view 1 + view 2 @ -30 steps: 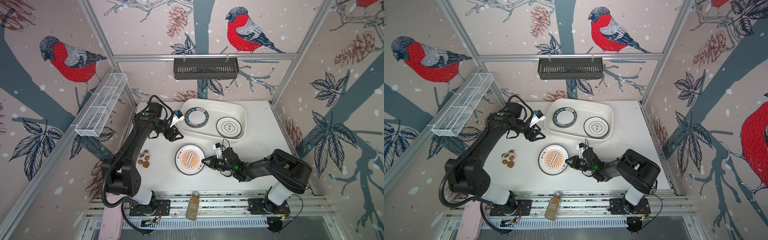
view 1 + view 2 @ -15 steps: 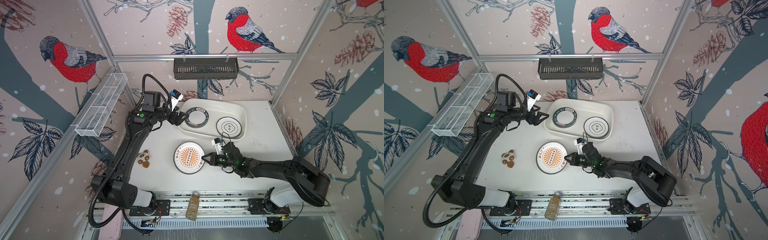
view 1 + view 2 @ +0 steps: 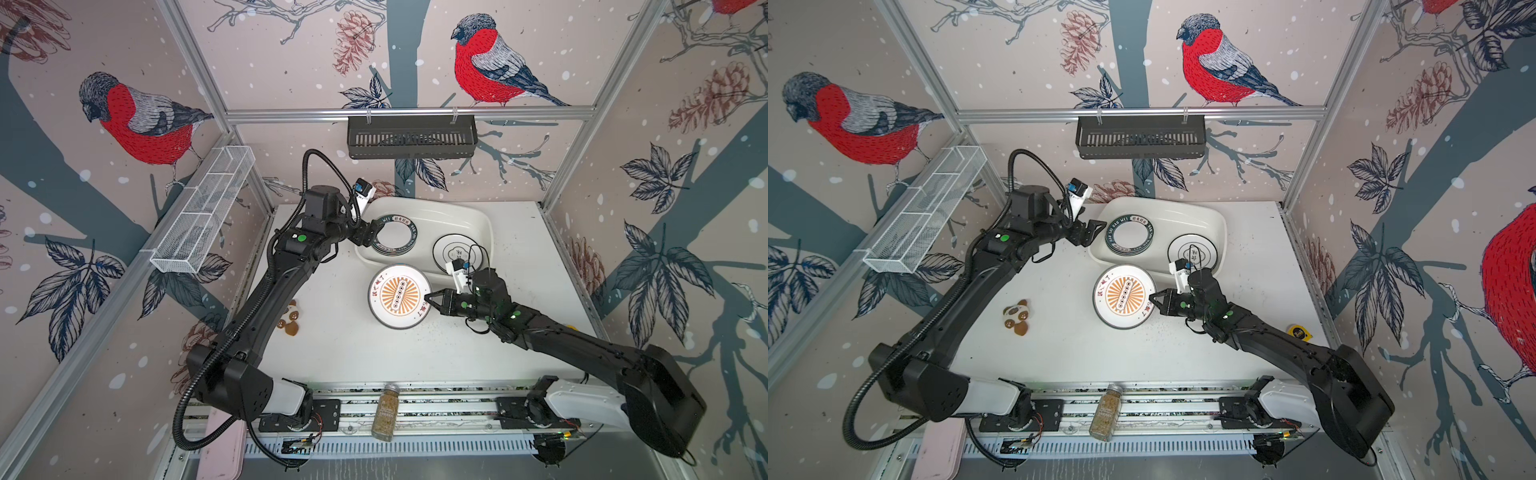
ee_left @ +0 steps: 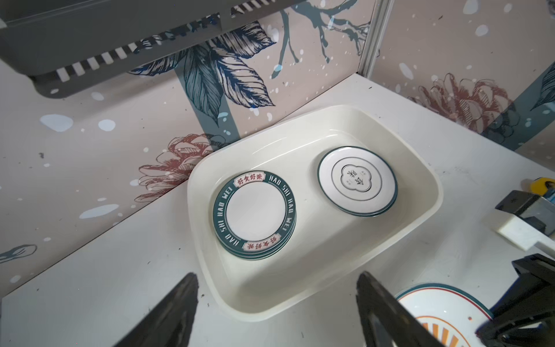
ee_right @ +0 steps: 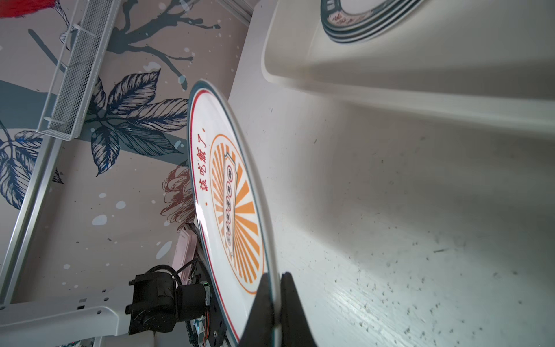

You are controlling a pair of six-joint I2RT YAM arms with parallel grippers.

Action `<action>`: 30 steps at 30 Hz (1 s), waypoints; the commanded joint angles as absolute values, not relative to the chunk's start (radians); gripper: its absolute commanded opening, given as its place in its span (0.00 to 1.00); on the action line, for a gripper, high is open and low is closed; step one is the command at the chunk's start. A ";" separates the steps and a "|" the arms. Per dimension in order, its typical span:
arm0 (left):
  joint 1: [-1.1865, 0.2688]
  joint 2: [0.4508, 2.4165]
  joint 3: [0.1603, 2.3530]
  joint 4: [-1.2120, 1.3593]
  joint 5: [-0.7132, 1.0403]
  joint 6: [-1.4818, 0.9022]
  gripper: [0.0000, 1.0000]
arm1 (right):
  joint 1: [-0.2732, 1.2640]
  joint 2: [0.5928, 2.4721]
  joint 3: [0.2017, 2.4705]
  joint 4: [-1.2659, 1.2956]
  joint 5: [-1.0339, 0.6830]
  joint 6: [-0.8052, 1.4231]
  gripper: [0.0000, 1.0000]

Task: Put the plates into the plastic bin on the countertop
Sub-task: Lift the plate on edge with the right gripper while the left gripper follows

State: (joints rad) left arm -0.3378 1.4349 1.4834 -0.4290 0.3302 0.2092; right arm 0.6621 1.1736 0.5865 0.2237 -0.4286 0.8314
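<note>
My right gripper [image 3: 428, 297] [image 3: 1152, 297] [image 5: 274, 279] is shut on the rim of an orange sunburst plate [image 3: 399, 296] [image 3: 1125, 297] [image 5: 231, 204]. It holds the plate above the countertop [image 3: 353, 353], close to the front rim of the plastic bin [image 3: 436, 203] [image 3: 1167, 203] [image 4: 300, 120]. A stack of green-lettered plates [image 3: 392, 237] [image 4: 255, 214] lies in the bin on the left. Flower-emblem plates [image 3: 457, 252] [image 4: 357, 180] lie in it on the right. My left gripper [image 3: 374, 235] [image 3: 1096, 235] [image 4: 277, 276] hangs open and empty at the bin's left rim.
Brown cookie-like pieces [image 3: 289, 322] lie on the counter's left side. A spice jar [image 3: 384, 411] lies on the front rails. A black basket [image 3: 411, 137] hangs on the back wall and a wire rack [image 3: 203, 208] on the left wall. A yellow tape measure [image 3: 1298, 331] sits at the right.
My right arm has stretched out and carried the sunburst plate up and toward the bin. My left arm has risen and swung its gripper to the bin's left rim, jaws wider.
</note>
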 commanded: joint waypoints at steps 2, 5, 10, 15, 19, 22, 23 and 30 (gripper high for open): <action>-0.340 1.466 1.519 -0.442 0.528 0.157 0.80 | 0.594 1.121 0.611 0.142 -0.483 0.750 0.03; -0.344 1.471 1.498 -0.416 0.622 0.107 0.79 | 0.538 1.087 0.621 0.122 -0.509 0.731 0.03; -0.349 1.474 1.429 -0.346 0.714 0.039 0.78 | 0.458 1.049 0.644 0.087 -0.536 0.699 0.03; -0.357 1.462 1.361 -0.303 0.787 0.054 0.81 | 0.378 1.037 0.661 0.066 -0.573 0.683 0.03; -0.360 1.474 1.361 -0.309 0.740 0.061 0.81 | 0.330 1.039 0.676 0.059 -0.595 0.683 0.03; -0.360 1.496 1.377 -0.307 0.716 0.033 0.81 | 0.303 1.038 0.690 0.050 -0.601 0.678 0.03; -0.360 1.507 1.387 -0.311 0.719 0.023 0.81 | 0.296 1.038 0.694 0.048 -0.602 0.676 0.02; -0.371 1.608 1.443 -0.306 0.816 -0.050 0.81 | 0.263 1.044 0.713 0.065 -0.605 0.674 0.02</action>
